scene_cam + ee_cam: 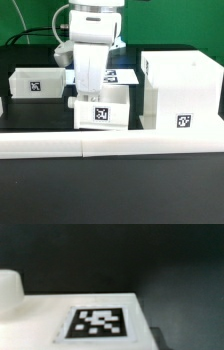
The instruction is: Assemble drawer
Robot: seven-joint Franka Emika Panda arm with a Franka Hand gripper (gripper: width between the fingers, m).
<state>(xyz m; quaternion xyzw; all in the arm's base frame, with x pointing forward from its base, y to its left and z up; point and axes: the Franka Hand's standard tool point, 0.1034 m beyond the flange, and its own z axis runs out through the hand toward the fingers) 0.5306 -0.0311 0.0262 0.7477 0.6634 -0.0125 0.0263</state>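
The drawer's tall open-fronted box housing [180,92] stands at the exterior view's right, with a tag on its front. One small white tray [102,111] sits in the middle, just behind the wall bar, with its tag facing front. A second tray [34,84] sits at the left. My gripper [88,97] is closed on the left part of the middle tray, and its fingers are hidden against the white plastic. The wrist view shows a white tagged tray surface [98,323] very close, with black table beyond it.
The long low white L-shaped wall bar [110,146] runs along the front of the parts. The marker board [122,75] lies flat behind the middle tray. A rounded white shape [8,291] sits at the wrist view's edge.
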